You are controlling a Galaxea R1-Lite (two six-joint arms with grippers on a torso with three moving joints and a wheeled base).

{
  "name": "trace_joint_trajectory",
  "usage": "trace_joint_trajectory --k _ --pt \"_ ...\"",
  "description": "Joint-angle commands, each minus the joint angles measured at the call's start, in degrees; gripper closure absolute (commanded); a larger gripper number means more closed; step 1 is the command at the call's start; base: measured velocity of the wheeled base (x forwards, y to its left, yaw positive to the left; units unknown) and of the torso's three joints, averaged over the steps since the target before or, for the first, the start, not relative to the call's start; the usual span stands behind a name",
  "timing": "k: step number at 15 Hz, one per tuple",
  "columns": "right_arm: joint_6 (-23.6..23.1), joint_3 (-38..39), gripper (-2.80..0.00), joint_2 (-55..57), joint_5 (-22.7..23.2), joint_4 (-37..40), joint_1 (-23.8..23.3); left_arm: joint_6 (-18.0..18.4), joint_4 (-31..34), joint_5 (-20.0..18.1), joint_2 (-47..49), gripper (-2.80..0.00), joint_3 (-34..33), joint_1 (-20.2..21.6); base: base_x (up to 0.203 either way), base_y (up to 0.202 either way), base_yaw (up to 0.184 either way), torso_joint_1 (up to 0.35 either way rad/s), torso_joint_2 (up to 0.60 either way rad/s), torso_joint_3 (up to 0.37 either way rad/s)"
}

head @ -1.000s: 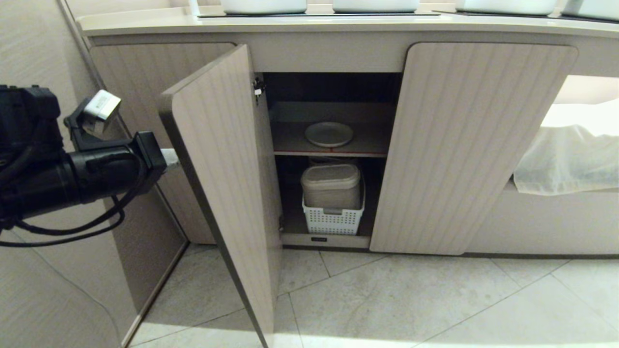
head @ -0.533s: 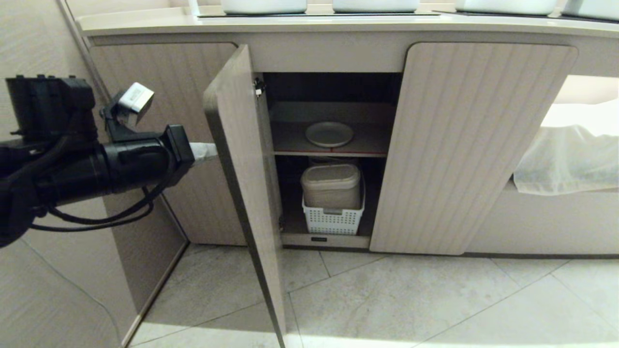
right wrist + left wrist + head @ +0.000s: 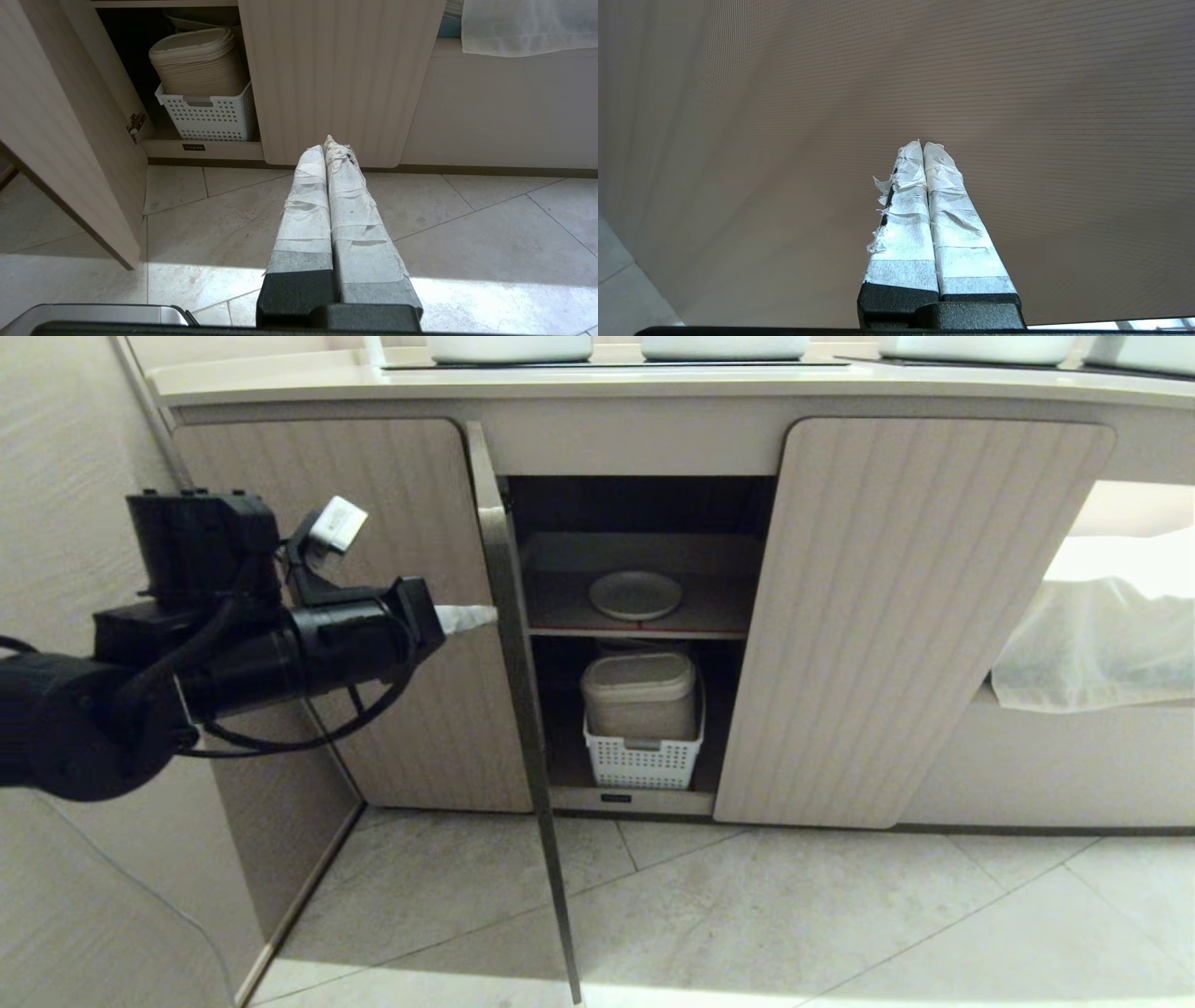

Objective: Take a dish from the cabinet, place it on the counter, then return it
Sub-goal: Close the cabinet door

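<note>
- The dish (image 3: 635, 595) is lying flat, face up, on the red-edged shelf (image 3: 709, 612) inside the cabinet (image 3: 920, 616), above the white basket (image 3: 642, 761).
- The left pincer (image 3: 485, 615) is pressing shut and empty against the open door (image 3: 509, 616).
- The right pincer (image 3: 329, 149) is hanging shut over the tiled floor (image 3: 794, 915).
- The bench (image 3: 523, 381) is running above the cabinet.

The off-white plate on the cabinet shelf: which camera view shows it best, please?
The head view: the plate lies whole on the upper shelf, inside the open cabinet. The left wrist view shows mostly door surface; the right wrist view stops below that shelf, so neither shows it.
</note>
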State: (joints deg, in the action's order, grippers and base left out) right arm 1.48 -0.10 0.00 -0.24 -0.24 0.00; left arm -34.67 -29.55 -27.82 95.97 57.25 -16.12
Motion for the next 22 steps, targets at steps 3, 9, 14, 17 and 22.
trace_joint_trajectory --k 3,9,14,17,22 --pt "0.02 0.01 0.00 0.09 -0.02 -0.02 0.00 -0.22 -0.24 2.03 4.93 0.00 3.96 -1.68 0.000 0.000 0.000 0.000 0.00 0.000" --pt "0.02 0.01 0.00 0.00 -0.02 -0.02 0.00 -0.04 0.28 2.77 10.04 0.00 11.15 -2.02 0.000 0.000 0.000 0.000 0.00 0.000" --pt "0.02 0.01 0.00 0.09 -0.02 -0.02 0.00 1.57 0.52 2.77 13.28 0.00 14.90 -2.90 0.000 0.000 0.000 0.000 0.00 0.000" --pt "0.02 0.01 0.00 0.01 -0.02 -0.02 0.00 1.81 0.72 2.77 15.76 0.00 18.26 -4.15 0.000 0.000 0.000 0.000 0.00 0.000" --pt "0.02 0.01 0.00 0.00 -0.02 -0.02 0.00 2.06 3.49 3.48 19.91 0.00 25.46 -5.86 0.000 0.000 0.000 0.000 0.00 0.000"
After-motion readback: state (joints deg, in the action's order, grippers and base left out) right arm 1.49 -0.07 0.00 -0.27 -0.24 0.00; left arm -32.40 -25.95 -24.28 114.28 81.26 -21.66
